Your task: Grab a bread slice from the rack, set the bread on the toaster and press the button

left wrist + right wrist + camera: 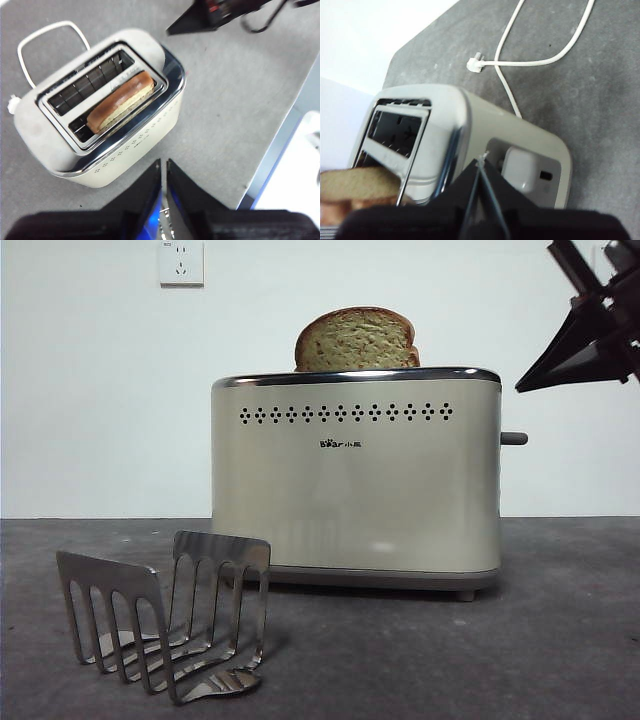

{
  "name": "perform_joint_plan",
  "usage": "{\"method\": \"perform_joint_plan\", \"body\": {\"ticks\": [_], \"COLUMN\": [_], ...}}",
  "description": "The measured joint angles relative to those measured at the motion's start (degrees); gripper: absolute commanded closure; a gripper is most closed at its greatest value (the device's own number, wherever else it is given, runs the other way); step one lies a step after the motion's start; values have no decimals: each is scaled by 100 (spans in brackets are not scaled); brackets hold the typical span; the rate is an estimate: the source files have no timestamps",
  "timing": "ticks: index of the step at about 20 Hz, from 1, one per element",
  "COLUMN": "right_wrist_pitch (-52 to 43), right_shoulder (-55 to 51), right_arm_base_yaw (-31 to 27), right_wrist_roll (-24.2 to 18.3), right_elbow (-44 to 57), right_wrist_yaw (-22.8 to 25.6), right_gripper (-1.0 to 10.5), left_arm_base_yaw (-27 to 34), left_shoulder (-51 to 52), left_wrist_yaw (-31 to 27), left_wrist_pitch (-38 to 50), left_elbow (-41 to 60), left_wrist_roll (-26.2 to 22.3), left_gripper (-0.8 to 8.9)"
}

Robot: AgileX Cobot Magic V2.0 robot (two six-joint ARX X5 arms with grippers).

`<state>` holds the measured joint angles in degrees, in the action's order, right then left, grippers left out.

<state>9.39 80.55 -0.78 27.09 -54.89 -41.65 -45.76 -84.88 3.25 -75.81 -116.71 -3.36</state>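
The slice of bread (355, 340) stands upright in the toaster (355, 480), its domed top poking above the chrome rim. The left wrist view shows the bread (120, 102) in one of the two slots of the toaster (130, 150). The rack (165, 615) stands bare at the front left. The button (514, 438) sticks out of the toaster's right end. My right gripper (525, 385) hangs shut, up and to the right of that end; its own view puts its tips (480, 160) above the button (520, 170). My left gripper (164, 167) is shut on nothing, high over the toaster's front side.
A white cable (545, 60) with its loose plug (474, 65) lies on the grey table behind the toaster. A white wall socket (181, 262) sits high on the back wall. The table's edge (270, 150) runs out in front of the toaster's long front side.
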Motion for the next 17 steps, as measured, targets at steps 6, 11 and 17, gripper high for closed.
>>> {"method": "perform_joint_plan", "body": {"ticks": [6, 11, 17], "right_wrist_pitch": [0, 138, 160], "right_shoulder": [457, 715, 855], "right_arm_base_yaw": [0, 0, 0], "right_wrist_roll": [13, 11, -9], "right_elbow": [-177, -177, -199], "right_wrist_yaw": [-24, -24, -57], "right_gripper": [954, 954, 954], "left_arm_base_yaw": [0, 0, 72], "left_shoulder": [334, 647, 1075], "left_wrist_yaw": [0, 0, -35], "left_wrist_pitch": [0, 4, -2], "left_elbow": [0, 313, 1552], "left_wrist_roll": [114, 219, 369], "left_gripper": [793, 793, 792]}}
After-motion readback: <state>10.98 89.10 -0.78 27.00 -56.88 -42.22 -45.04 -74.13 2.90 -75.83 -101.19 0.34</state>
